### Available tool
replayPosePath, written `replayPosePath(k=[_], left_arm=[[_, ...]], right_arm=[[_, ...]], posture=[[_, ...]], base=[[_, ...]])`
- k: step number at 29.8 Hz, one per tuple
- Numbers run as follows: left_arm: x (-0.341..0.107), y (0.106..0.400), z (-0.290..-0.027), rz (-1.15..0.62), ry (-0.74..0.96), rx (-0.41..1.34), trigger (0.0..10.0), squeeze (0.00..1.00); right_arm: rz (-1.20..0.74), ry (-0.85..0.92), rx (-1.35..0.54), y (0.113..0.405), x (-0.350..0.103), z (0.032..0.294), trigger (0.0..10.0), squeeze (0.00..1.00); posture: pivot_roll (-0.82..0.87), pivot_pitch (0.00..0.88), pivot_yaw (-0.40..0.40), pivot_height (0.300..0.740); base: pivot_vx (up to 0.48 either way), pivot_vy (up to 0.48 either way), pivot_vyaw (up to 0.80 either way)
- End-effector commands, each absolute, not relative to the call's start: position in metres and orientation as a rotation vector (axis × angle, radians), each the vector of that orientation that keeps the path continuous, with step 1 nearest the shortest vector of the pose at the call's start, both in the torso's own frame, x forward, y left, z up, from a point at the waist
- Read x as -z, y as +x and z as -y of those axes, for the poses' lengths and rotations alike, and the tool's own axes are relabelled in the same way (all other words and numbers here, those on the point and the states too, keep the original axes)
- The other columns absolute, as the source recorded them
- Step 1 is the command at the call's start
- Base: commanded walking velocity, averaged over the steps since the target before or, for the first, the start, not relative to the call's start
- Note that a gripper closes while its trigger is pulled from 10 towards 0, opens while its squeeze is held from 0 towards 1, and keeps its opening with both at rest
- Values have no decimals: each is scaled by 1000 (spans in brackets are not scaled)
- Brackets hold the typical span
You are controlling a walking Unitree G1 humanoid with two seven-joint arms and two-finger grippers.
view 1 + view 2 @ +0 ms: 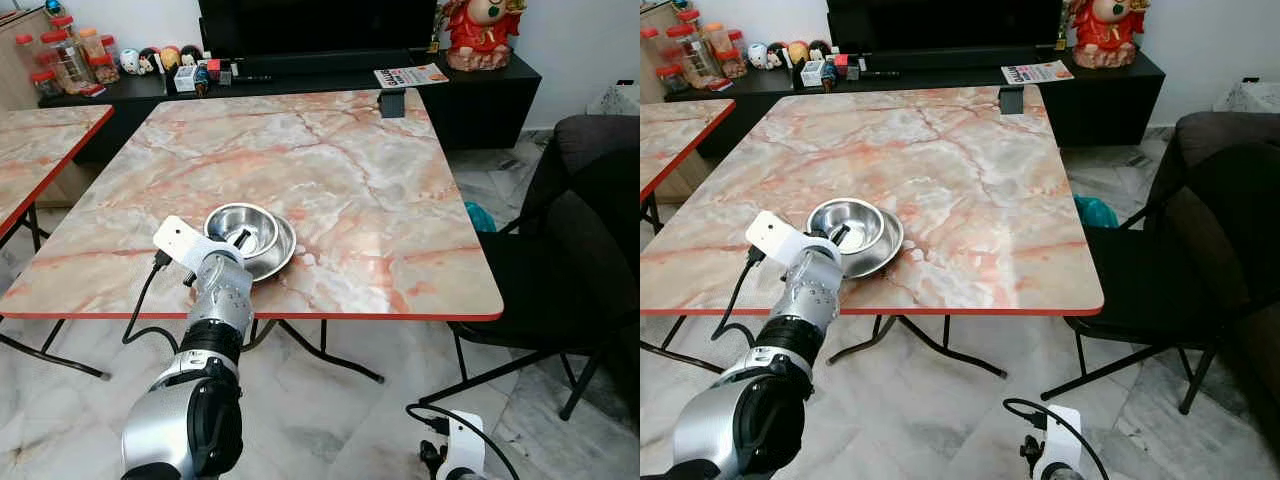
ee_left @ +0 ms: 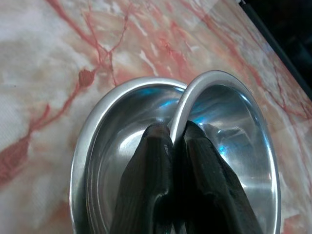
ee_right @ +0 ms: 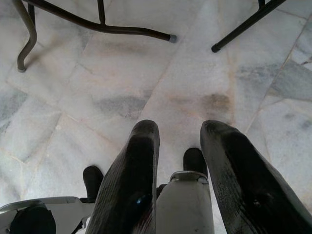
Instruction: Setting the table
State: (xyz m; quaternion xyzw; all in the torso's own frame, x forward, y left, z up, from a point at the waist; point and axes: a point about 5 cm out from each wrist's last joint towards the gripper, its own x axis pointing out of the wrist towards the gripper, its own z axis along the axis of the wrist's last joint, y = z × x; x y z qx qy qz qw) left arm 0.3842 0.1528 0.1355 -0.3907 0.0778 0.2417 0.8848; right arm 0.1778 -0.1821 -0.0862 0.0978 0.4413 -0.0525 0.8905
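Note:
Two steel bowls are near the front edge of the marble table (image 1: 380, 200). The upper bowl (image 1: 242, 226) is held up over the lower bowl (image 1: 278, 255). My left gripper (image 1: 236, 243) reaches over the table edge and is shut on the rim of the upper bowl (image 2: 214, 105). In the left wrist view one finger lies inside that rim and the other outside, over the lower bowl (image 2: 105, 141). My right gripper (image 3: 179, 141) hangs low over the floor with its fingers apart and nothing between them.
A dark chair (image 1: 580, 250) stands at the table's right side. A second marble table (image 1: 40, 150) is at the left. Behind is a black TV cabinet (image 1: 470, 90) with jars, toys and a red figurine (image 1: 482, 32). A small dark holder (image 1: 392, 103) stands at the table's far edge.

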Motion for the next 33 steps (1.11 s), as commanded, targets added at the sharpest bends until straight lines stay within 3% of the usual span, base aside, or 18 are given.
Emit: replayPosePath(k=[1,2,3,7,8,9,14,15,16,18,19,27,28,29,30,32,33], left_arm=[[-142,387,-157,-144,-821,-524,10000,110],[-142,387,-157,-147,-820,-526,10000,373],[-141,387,-157,-149,-819,-527,10000,404],[-141,387,-157,-152,-817,-528,10000,376],[-141,387,-157,-152,-814,-530,10000,302],[-141,387,-157,-152,-812,-532,10000,0],[-141,387,-157,-152,-811,-535,10000,0],[-141,387,-157,-152,-812,-536,10000,412],[-141,387,-157,-153,-813,-538,10000,1000],[-140,387,-157,-156,-812,-539,10000,1000],[-141,387,-158,-157,-809,-540,10000,0],[-141,387,-161,-161,-804,-547,10000,0],[-140,387,-161,-164,-803,-546,10000,965],[-140,387,-160,-168,-803,-543,10000,941],[-140,387,-160,-172,-801,-540,10000,855],[-139,388,-157,-190,-795,-525,10000,102],[-138,388,-156,-203,-789,-513,10000,0]], right_arm=[[-912,209,117,177,86,182,10000,0],[-912,209,117,177,86,182,10000,0],[-912,209,117,177,86,183,10000,0],[-912,209,117,177,86,183,10000,0],[-912,209,117,177,86,183,10000,0],[-912,209,118,177,86,183,10000,0],[-913,207,118,176,87,183,10000,0],[-914,207,118,176,87,183,10000,0],[-914,207,118,176,87,183,10000,0],[-914,207,118,176,87,184,10000,0],[-914,209,119,176,87,184,10000,0],[-915,208,118,175,87,184,10000,0],[-915,208,118,176,87,184,10000,0],[-914,209,117,176,87,184,10000,0],[-913,209,117,176,87,183,10000,0],[-912,210,117,176,87,183,10000,0],[-913,210,117,176,87,183,10000,0]], posture=[[-206,0,81,740],[-206,0,81,740],[-206,0,81,740],[-206,0,81,740],[-207,0,80,740],[-207,0,80,740],[-207,0,80,740],[-207,0,80,740],[-210,0,80,740],[-211,0,80,740],[-211,0,80,740],[-206,0,78,740],[-205,0,79,740],[-205,0,79,740],[-207,0,80,740],[-207,0,80,740],[-207,0,80,740]], base=[[0,0,0],[0,0,0],[0,0,0],[0,0,0],[0,0,0],[0,0,0],[0,0,0],[0,0,0],[0,0,0],[0,0,0],[0,0,0],[0,0,0],[0,0,0],[0,0,0],[0,0,0],[0,0,0],[0,0,0]])
